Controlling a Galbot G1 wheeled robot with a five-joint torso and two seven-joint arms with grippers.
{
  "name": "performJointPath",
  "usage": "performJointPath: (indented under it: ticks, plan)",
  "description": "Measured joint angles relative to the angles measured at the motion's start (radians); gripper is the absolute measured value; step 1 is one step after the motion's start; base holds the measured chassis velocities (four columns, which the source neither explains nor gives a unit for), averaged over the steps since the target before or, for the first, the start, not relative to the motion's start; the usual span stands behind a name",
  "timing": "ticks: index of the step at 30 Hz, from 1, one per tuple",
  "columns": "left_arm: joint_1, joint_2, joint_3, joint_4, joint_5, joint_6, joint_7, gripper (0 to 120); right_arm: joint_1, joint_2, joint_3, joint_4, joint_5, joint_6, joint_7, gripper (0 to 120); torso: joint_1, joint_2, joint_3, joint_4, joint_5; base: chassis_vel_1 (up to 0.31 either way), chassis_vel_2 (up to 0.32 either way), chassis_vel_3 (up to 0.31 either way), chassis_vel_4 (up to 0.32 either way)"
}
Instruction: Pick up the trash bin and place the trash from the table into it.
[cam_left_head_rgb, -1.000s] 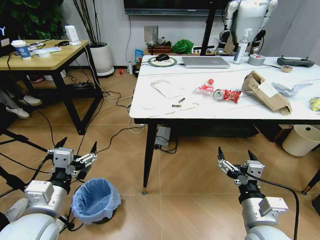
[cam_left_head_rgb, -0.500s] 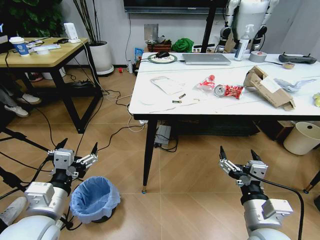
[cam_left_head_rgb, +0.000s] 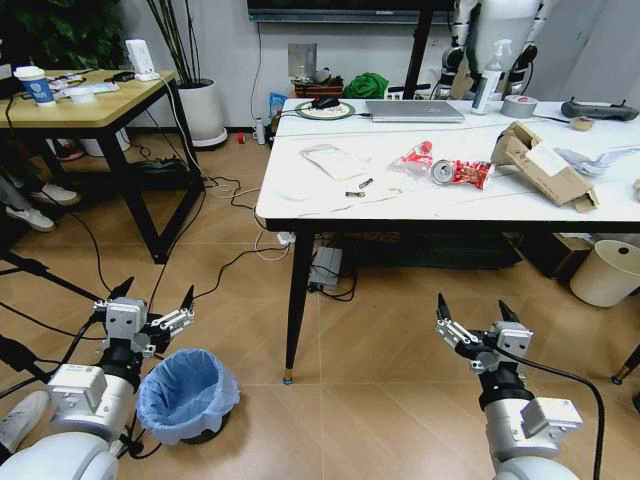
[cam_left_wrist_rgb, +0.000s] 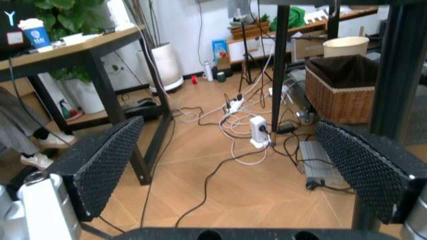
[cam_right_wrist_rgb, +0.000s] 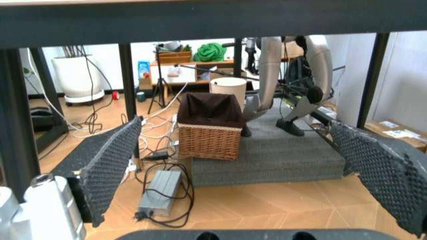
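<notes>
The trash bin (cam_left_head_rgb: 187, 396), a small dark bin lined with a crinkled light-blue bag, stands on the floor at the lower left. My left gripper (cam_left_head_rgb: 152, 302) hovers open just above and left of it, with nothing between its fingers (cam_left_wrist_rgb: 103, 167). My right gripper (cam_left_head_rgb: 473, 318) is open and empty near the floor on the right. On the white marble-look table (cam_left_head_rgb: 320, 195) lies the trash: a red-labelled can (cam_left_head_rgb: 413, 158), a red snack wrapper (cam_left_head_rgb: 462, 173), a torn cardboard box (cam_left_head_rgb: 540, 167) and white paper (cam_left_head_rgb: 337, 160).
A laptop (cam_left_head_rgb: 413, 110), a tape roll (cam_left_head_rgb: 516, 106) and a spray bottle (cam_left_head_rgb: 490, 75) sit at the table's back. A yellow wooden desk (cam_left_head_rgb: 85, 110) stands at left, and cables (cam_left_head_rgb: 235, 262) cross the floor. A cream bin (cam_left_head_rgb: 612, 273) and a wicker basket (cam_right_wrist_rgb: 209, 126) are under the table.
The whole head view has shifted, so the camera moved; the table sits a little higher and the bin a little higher and further left. Both grippers stay open and hold their pose.
</notes>
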Motion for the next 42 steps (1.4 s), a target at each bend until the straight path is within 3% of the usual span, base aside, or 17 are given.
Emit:
performJointPath:
  ticks: [42]
  plan:
    - [-0.084, -0.010, 0.007, 0.050, -0.011, 0.025, 0.012, 100, 0.015, 0.039, -0.014, -0.025, -0.021, 0.009, 0.002, 100, -0.052, -0.165, -0.114, 0.0000, 0.0000, 0.000, 0.000, 0.000, 0.000]
